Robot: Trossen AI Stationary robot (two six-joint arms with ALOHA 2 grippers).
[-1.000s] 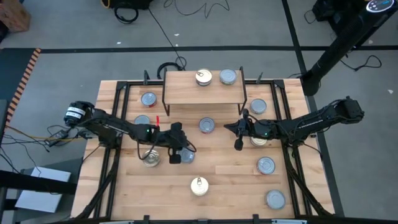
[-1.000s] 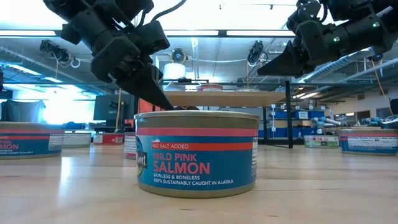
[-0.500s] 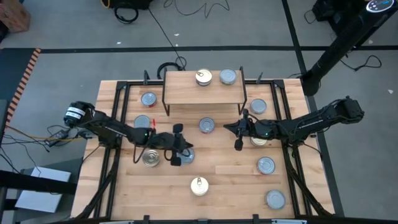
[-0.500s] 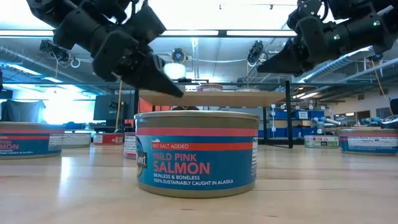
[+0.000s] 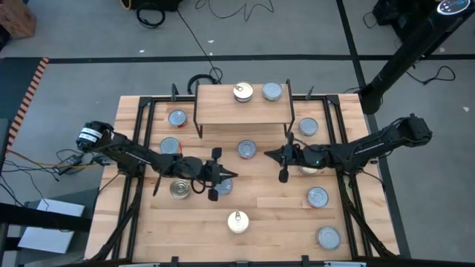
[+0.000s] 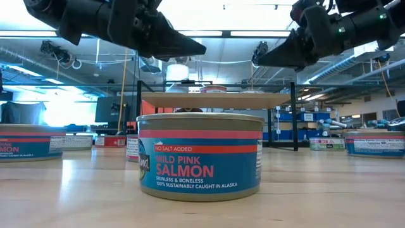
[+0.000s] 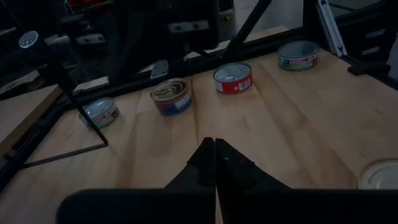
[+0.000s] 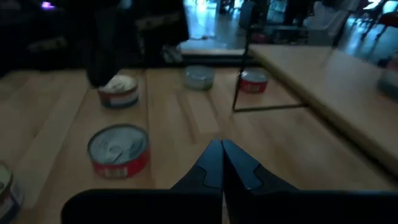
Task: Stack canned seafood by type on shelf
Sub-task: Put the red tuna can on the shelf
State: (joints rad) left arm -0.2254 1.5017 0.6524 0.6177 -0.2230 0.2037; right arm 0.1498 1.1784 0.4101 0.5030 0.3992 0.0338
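- We see the left gripper (image 5: 220,178) held above the table's middle, toward the left side, with its fingers (image 7: 205,163) pressed together and pinching nothing.
- Just beside its tip sits a silver-topped can (image 5: 223,186); another can with a ring-pull top (image 5: 178,188) lies closer to the left edge.
- We see the right gripper (image 5: 282,161) hovering near the table's centre, right of a red-sided can (image 5: 246,149), its fingers (image 8: 214,163) likewise closed together and empty.
- The shelf (image 5: 243,108) stands at the far edge of the table on thin black legs, carrying two tins: a gold-topped tin (image 5: 243,92) and a silver tin (image 5: 272,91) side by side.
- Left of the shelf we find two more cans (image 5: 177,117), one behind the other along the left side.
- Along the right side we count four cans, running from beside the shelf (image 5: 307,127) to the near right corner (image 5: 328,236).
- A gold-topped salmon can (image 5: 237,221) sits near the middle of the near edge; in the low view its blue label reads "Wild Pink Salmon" (image 6: 200,156).
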